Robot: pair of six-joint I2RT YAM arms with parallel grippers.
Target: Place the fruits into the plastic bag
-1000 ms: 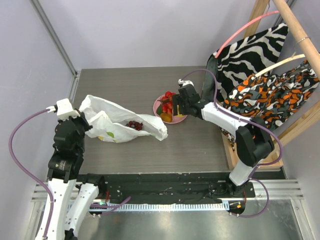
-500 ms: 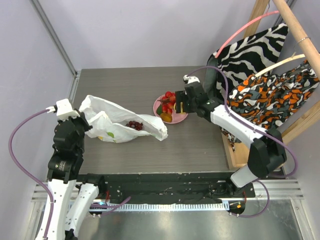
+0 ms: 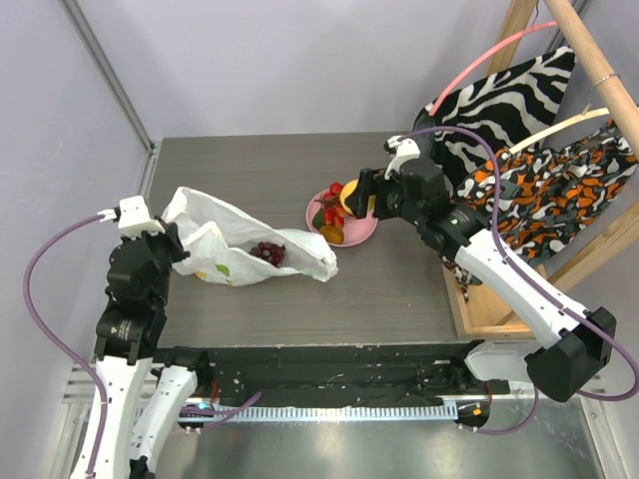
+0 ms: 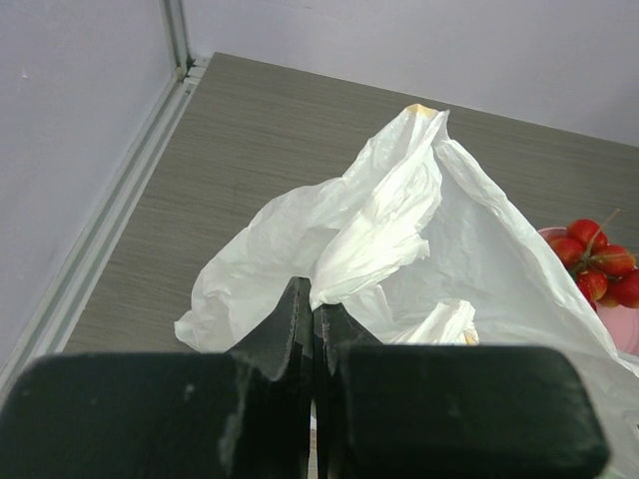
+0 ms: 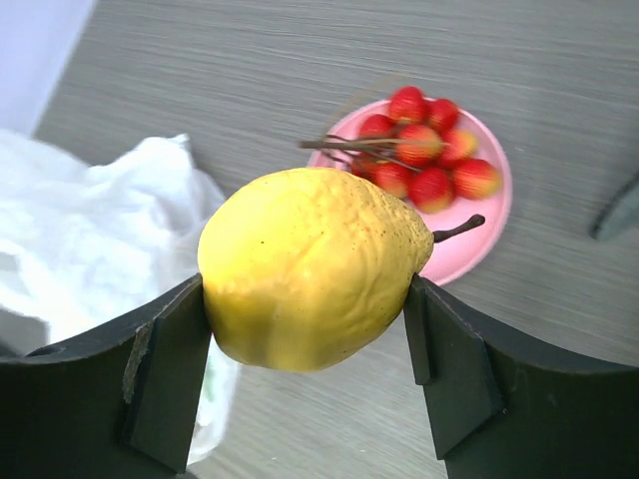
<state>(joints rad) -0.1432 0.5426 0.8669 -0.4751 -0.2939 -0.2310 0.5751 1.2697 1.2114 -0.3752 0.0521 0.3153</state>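
Clamping the yellow lemon [image 5: 305, 259], judged firm, light and rough-skinned, across its middle in the right gripper [image 5: 308, 329], pink plate [image 5: 469, 249] just beyond; pinching the limp, slippery plastic bag [image 4: 399, 210] in the closed left gripper [image 4: 313, 309].

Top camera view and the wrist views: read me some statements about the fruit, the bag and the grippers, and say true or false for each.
The right gripper grips the bumpy yellow lemon. True.
The left gripper is shut on the thin white plastic bag. True.
The lemon lies inside the bag. False: it is between the right gripper's fingers, outside the bag.
The round pink plate is bare. False: small red fruits lie on it.
The dark purple grape bunch lies on the plate. False: it is in the bag.
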